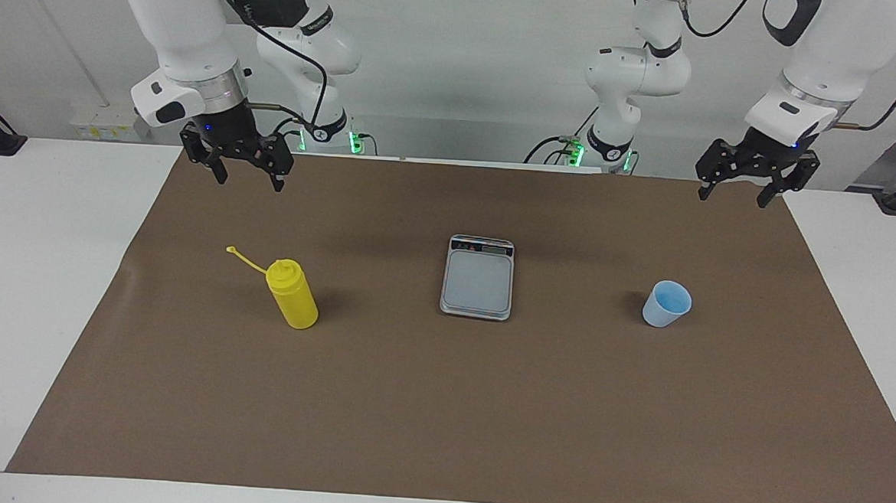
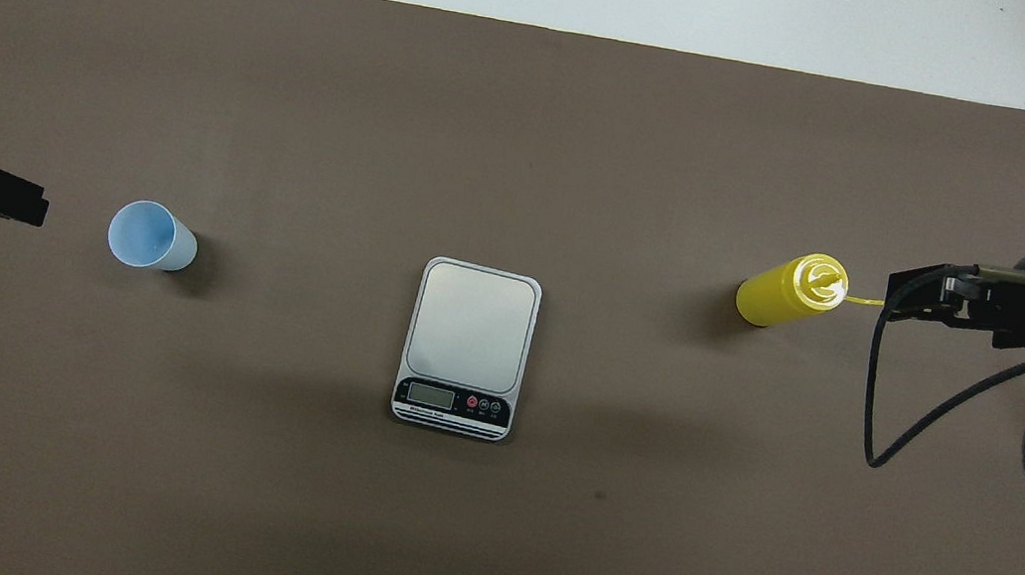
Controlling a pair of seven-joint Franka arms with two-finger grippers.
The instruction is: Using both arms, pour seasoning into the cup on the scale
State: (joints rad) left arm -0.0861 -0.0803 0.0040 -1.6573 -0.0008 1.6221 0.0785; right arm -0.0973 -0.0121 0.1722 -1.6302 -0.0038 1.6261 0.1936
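Seasoning bottle [image 1: 292, 295] stands upright on the brown mat [image 1: 440, 404] covering the counter [image 1: 26, 260], well apart from the scale [image 1: 477, 277] toward the right arm's end. The cup [image 1: 667, 304] stands empty, well apart from the scale toward the left arm's end. Right claw [image 1: 246, 176] hangs over the mat's robot-side edge, fingers apart, holding nothing. Left claw [image 1: 733, 194] does likewise at its own end.

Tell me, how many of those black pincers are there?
2. The right pincer hangs open above the brown mat's edge, at the yellow bottle's end. The left pincer hangs open at the blue cup's end. Neither holds anything.
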